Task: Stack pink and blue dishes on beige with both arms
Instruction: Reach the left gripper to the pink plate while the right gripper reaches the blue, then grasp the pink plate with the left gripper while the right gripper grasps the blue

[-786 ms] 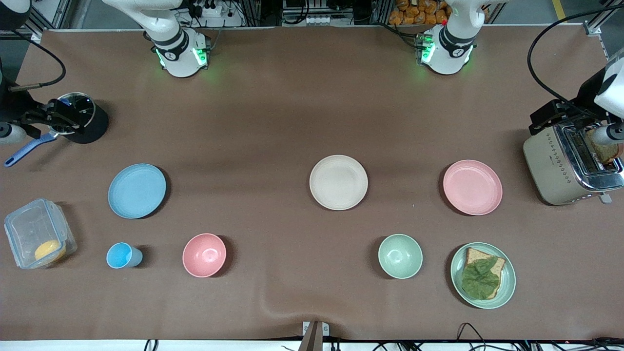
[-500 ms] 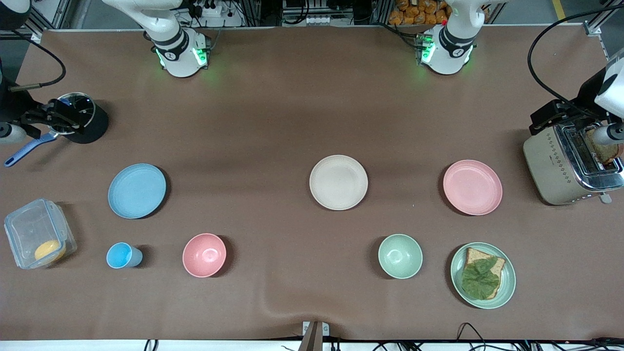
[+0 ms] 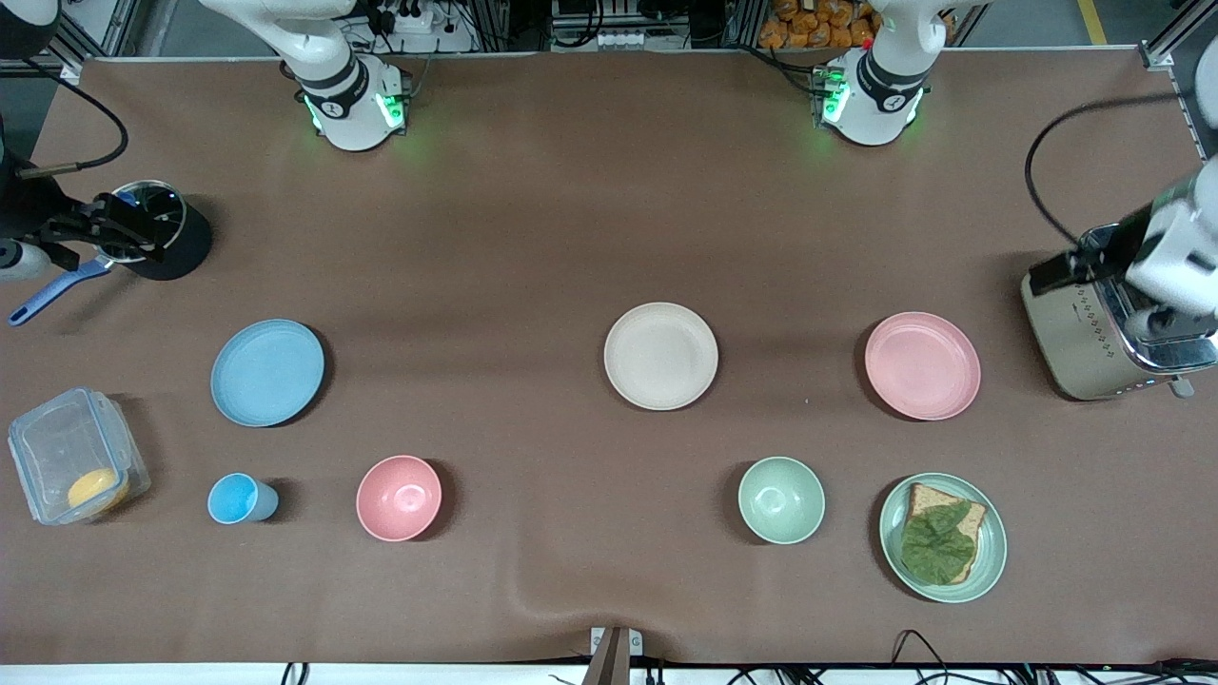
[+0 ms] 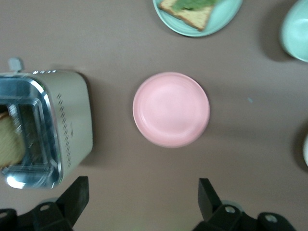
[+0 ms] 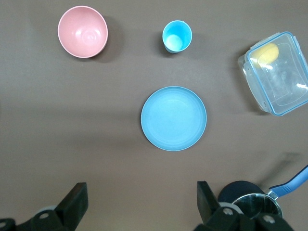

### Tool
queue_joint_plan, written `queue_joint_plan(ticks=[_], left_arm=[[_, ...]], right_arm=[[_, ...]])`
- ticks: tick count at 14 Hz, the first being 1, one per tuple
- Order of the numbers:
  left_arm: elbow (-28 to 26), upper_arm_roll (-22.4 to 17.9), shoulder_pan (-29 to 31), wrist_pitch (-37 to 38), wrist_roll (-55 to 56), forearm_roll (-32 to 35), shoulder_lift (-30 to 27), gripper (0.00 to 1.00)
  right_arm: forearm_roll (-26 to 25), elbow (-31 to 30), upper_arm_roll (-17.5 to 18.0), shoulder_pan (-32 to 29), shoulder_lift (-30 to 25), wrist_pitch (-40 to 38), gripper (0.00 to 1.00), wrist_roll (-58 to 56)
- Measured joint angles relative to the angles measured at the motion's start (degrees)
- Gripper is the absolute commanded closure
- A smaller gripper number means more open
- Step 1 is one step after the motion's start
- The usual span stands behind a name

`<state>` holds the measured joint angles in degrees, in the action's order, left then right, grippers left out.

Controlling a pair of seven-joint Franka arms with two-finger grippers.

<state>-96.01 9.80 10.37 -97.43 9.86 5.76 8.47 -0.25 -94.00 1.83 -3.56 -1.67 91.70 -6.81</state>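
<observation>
The beige plate lies mid-table with nothing on it. Toward the left arm's end lies the pink plate, and toward the right arm's end the blue plate. My left gripper hangs open and holds nothing, high over bare cloth between the pink plate and the toaster. My right gripper is open too, with nothing in it, high over bare cloth beside the blue plate and the black pot.
A toaster with a slice in it stands at the left arm's end. Nearer the front camera are a green plate with bread and leaf, a green bowl, a pink bowl, a blue cup and a clear box. A black pot stands beside the right hand.
The left arm's hand has swung over the toaster, closer to the pink plate, and now covers the toaster's slots in the front view. The right arm and all dishes are unmoved.
</observation>
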Motion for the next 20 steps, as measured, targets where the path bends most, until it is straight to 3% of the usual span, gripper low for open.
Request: queue_joint_plan(ticks=[5, 8, 11, 12, 15, 19, 20], left_arm=[[-21.93, -0.23, 7.51, -32.09, -1.93, 0.01, 5.51, 0.0], [-24.95, -0.27, 9.63, -39.56, -1.93, 0.01, 10.57, 0.0], [-24.97, -0.26, 9.93, -43.39, -1.93, 0.01, 14.74, 0.0], [-24.95, -0.26, 10.03, -44.05, -1.93, 0.01, 15.56, 0.07], [-24.93, -0.25, 10.37, -44.49, -1.93, 0.02, 16.6, 0.51], [-24.93, -0.23, 10.45, -44.75, -1.93, 0.02, 17.29, 0.71], [-24.93, -0.23, 10.45, -44.99, -1.93, 0.02, 17.57, 0.84]], right_arm=[[0.0, 0.0, -0.04, -0.07, 0.02, 0.0, 0.0, 0.05], [-0.01, -0.4, -0.08, -1.29, 0.91, 1.42, 0.0, 0.13], [-0.01, -2.05, -0.11, -4.83, 6.19, 5.68, 0.0, 0.07], [-0.01, -2.42, -0.12, -6.18, 9.4, 8.0, 0.0, -0.01], [-0.02, -2.69, -0.21, -9.9, 19.93, 15.63, 0.0, -0.6], [-0.02, -2.51, -0.21, -11.22, 29.07, 20.83, 0.0, -0.64], [-0.02, -2.47, -0.22, -11.37, 30.69, 21.44, 0.0, -0.65]])
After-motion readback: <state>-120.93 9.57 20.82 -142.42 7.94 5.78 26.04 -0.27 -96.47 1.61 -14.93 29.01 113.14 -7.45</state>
